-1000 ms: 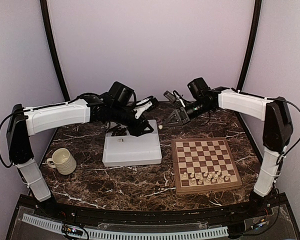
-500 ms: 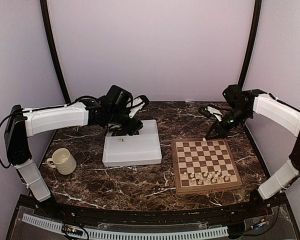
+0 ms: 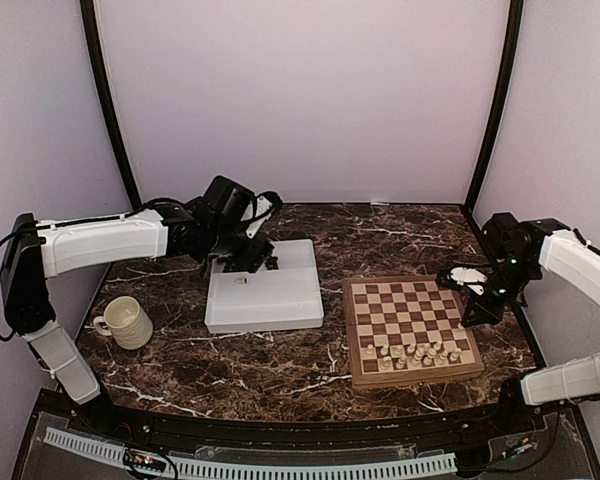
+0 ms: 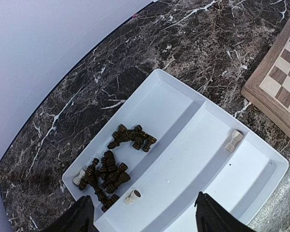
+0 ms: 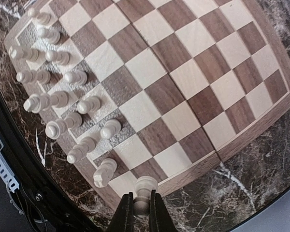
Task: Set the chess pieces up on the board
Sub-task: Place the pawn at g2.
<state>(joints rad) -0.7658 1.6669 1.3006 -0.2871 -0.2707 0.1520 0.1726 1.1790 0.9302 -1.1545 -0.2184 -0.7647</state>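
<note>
Right tool [image 5: 141, 199] pinched shut on a cream chess piece [image 5: 145, 185], poised over the chessboard [image 5: 174, 92] edge beside the two cream ranks [image 5: 63, 99]; likely to fill a gap at that end. Left tool [image 4: 144, 200] spread wide, holding nothing, above the white tray [image 4: 183, 140], presumably to pick from the dark heap [image 4: 111, 169]. The held piece's base shows beyond the fingertips. The heap is too tangled to count.

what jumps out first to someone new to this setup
A chessboard sits at the right of the table, cream pieces lined along its two near rows. The right gripper is shut on another cream piece at the board's edge. Left of it, dark pieces lie heaped in a white tray.
</note>
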